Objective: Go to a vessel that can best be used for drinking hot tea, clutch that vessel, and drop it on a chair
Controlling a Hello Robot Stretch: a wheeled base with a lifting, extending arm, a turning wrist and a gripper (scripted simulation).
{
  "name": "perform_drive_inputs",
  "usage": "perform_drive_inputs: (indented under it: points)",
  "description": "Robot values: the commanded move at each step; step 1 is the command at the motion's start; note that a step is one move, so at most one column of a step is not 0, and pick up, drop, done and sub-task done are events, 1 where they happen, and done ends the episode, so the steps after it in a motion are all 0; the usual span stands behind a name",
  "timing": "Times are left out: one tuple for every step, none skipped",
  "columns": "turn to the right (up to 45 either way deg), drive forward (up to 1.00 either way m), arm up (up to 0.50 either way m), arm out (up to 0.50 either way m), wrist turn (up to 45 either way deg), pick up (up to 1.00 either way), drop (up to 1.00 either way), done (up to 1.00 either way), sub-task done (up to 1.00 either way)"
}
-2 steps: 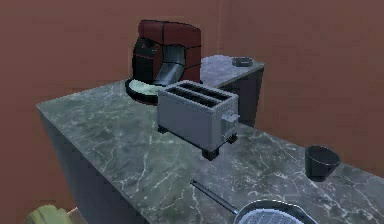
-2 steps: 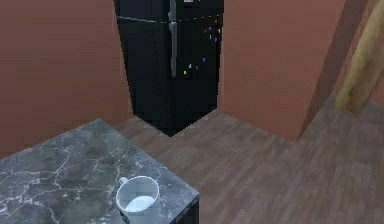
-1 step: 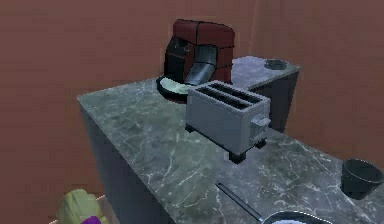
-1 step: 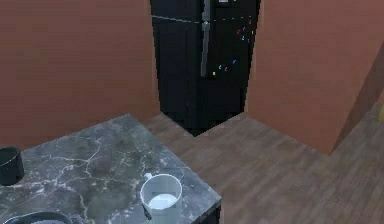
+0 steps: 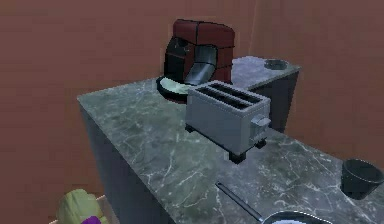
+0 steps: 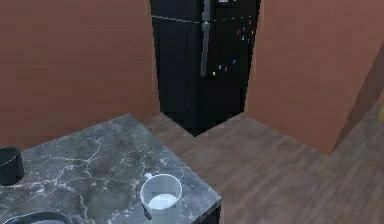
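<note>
Target is the white mug [image 6: 161,195]. It stands upright, mouth up, on the grey marble table [image 6: 85,160], low in the arm side view and a little left of middle. It sits near the table's corner, close to the edge that drops to the wood floor. A small handle seems to stick out toward the view's upper left, hard to be sure.

Key relation: the mug lies just left of the line the arm would take in this view, so I judge a short base shift comes before any reach. Nothing stands beside the mug.

Pincer state: cannot tell, and the same goes for whether it holds anything.

A dark cup [image 6: 8,163] sits at the arm side view's left edge, well apart from the mug. It has no clear handle, so it is the weaker pick for hot tea. The same dark cup [image 5: 360,178] shows at the forward view's right edge. Further along the table [image 5: 140,120] stand a toaster [image 5: 228,118] and a coffee machine [image 5: 198,55]. A black fridge [image 6: 205,60] stands beyond the table's corner.

Stage, as a judgement: approach nearly done, grasp not yet started.
</note>
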Motion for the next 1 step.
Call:
perform_drive_inputs:
  points:
    - [0.0,0.0,0.38,0.0,0.0,0.0,0.0,0.0,0.0]
